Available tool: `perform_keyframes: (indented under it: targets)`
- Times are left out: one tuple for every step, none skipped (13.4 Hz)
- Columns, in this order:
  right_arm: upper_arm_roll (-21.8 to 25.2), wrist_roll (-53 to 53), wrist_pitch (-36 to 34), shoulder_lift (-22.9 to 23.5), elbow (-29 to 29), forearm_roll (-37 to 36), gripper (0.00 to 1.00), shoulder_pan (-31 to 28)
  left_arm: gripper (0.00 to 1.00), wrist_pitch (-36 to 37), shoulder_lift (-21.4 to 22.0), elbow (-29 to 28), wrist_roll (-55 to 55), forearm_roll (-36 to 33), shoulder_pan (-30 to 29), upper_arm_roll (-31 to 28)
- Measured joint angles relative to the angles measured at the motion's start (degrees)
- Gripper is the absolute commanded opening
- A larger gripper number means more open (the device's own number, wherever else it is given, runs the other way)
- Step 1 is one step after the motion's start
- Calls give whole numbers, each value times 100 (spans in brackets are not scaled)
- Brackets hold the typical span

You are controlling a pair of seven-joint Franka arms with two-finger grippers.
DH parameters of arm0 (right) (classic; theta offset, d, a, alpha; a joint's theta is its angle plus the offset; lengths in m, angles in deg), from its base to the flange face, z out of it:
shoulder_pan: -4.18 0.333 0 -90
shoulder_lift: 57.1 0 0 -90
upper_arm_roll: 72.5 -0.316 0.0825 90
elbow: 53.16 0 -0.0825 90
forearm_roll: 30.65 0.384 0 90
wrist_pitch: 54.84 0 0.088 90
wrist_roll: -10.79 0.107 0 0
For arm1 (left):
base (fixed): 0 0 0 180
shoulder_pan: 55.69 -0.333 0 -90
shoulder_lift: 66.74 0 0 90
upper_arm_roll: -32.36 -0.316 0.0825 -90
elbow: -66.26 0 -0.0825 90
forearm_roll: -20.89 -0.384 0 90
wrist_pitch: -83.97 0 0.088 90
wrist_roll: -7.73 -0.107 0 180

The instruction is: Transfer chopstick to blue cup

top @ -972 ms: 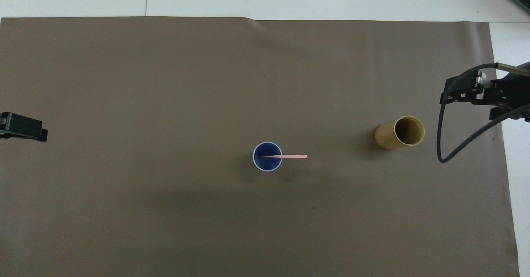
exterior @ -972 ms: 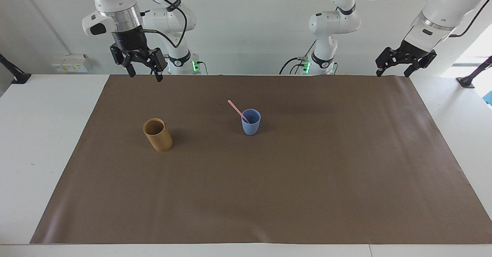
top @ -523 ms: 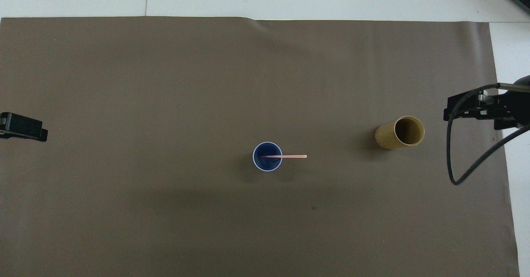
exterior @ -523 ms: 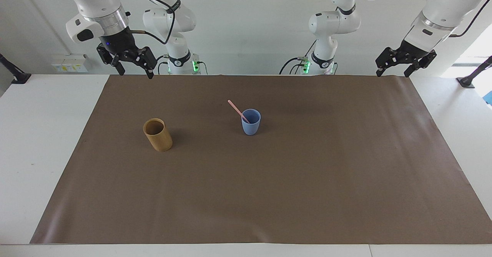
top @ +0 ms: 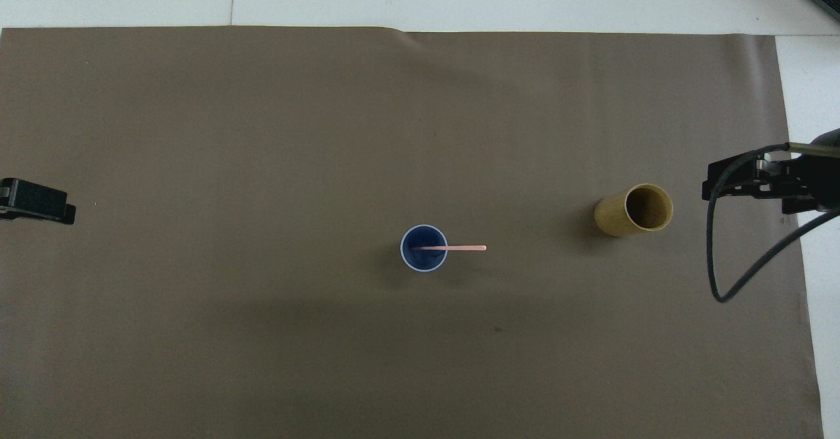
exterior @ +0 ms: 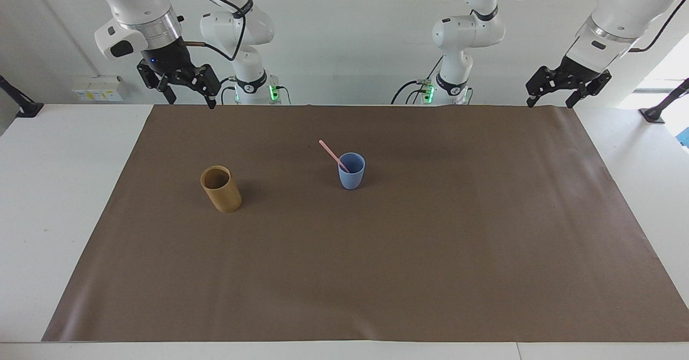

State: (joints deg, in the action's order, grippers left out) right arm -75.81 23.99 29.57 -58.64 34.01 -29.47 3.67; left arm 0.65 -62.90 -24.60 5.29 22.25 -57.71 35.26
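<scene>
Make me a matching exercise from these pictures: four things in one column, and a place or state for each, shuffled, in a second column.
Things:
1. chopstick
2. blue cup
3. tan cup
4. right pincer

Places or states:
A. upright and empty, toward the right arm's end
B. open, raised by the mat's edge
C. leaning inside a cup
D. upright, mid-mat, holding a stick

Pairs: 1-C, 2-D, 3-A, 4-B
</scene>
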Motion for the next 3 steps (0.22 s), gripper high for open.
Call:
perform_keyframes:
  targets:
    - [0, -96, 0, 0, 1, 0, 100, 0, 100, 0, 0, 0, 0, 0, 0, 0]
    - [0, -209, 0, 0, 1, 0, 100, 0, 100, 0, 0, 0, 0, 0, 0, 0]
    - [0, -275, 0, 0, 2, 0, 100, 0, 100, 0, 0, 0, 0, 0, 0, 0]
